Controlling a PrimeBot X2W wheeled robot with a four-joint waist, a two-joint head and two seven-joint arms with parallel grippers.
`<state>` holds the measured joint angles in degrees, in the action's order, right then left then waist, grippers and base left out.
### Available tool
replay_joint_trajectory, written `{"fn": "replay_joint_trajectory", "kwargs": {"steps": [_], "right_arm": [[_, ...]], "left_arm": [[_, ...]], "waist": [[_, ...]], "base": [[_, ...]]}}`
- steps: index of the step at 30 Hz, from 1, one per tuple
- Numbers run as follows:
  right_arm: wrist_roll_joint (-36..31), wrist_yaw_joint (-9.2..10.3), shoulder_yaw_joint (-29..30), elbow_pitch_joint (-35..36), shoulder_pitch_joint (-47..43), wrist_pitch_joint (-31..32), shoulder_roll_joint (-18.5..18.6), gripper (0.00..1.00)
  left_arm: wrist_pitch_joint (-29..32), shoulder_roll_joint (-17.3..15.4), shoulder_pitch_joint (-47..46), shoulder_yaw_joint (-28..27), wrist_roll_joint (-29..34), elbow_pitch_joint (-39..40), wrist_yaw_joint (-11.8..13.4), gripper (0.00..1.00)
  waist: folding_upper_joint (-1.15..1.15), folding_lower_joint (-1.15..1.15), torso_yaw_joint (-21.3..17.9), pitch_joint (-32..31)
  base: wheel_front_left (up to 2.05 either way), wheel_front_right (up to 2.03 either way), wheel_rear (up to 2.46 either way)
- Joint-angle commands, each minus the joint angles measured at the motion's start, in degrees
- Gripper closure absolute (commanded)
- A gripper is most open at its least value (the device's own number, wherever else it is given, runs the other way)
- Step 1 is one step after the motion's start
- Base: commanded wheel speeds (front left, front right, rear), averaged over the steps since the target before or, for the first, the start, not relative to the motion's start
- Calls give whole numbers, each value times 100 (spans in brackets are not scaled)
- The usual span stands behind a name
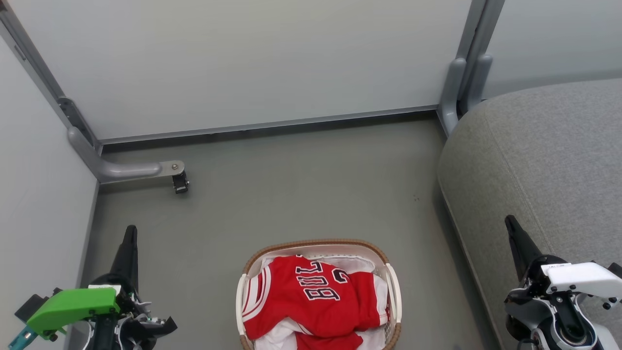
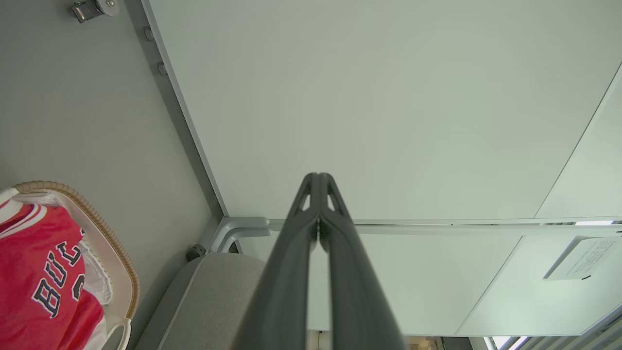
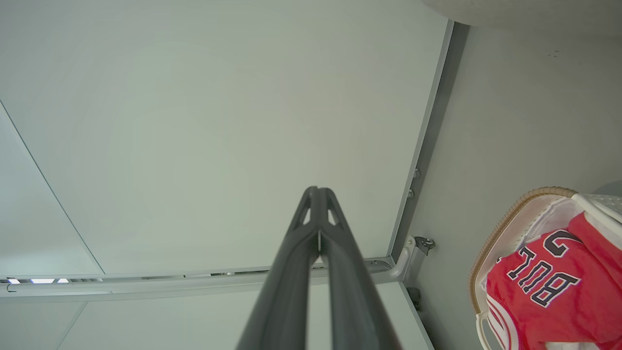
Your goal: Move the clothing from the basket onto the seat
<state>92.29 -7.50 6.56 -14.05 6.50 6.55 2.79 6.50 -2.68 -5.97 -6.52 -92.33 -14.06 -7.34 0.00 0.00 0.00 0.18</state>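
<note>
Left pincer [image 1: 130,233], right pincer [image 1: 511,224]; one basket [image 1: 316,241].

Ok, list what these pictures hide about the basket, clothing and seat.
- Basket: near end cut off by the head view's bottom edge.
- Under the jersey: hidden by its own folds, every view.
- Seat: its extent cut off by the head view's right edge.

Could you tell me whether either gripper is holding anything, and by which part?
Nothing: left gripper and right gripper are shut and empty.
</note>
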Motion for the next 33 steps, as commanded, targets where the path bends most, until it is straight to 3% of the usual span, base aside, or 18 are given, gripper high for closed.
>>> {"fn": "replay_joint_trajectory", "kwargs": {"steps": [1,16,17,33], "right_arm": [[24,2,8,24,-61,16,16,100],[24,2,8,24,-61,16,16,100],[-1,0,-1,-20,-3,0,-4,0],[-397,1,-377,-77,-9,-361,174,0]], "left_arm": [[24,-38,-55,-13,-20,11,-35,100],[24,-38,-55,-13,-20,11,-35,100],[0,3,6,2,0,-15,3,0],[-370,-55,109,182,374,-136,7,0]], "waist": [[0,0,0,0],[0,0,0,0],[0,0,0,0],[0,0,0,24]], "base": [[0,0,0],[0,0,0],[0,0,0],[0,0,0]]}}
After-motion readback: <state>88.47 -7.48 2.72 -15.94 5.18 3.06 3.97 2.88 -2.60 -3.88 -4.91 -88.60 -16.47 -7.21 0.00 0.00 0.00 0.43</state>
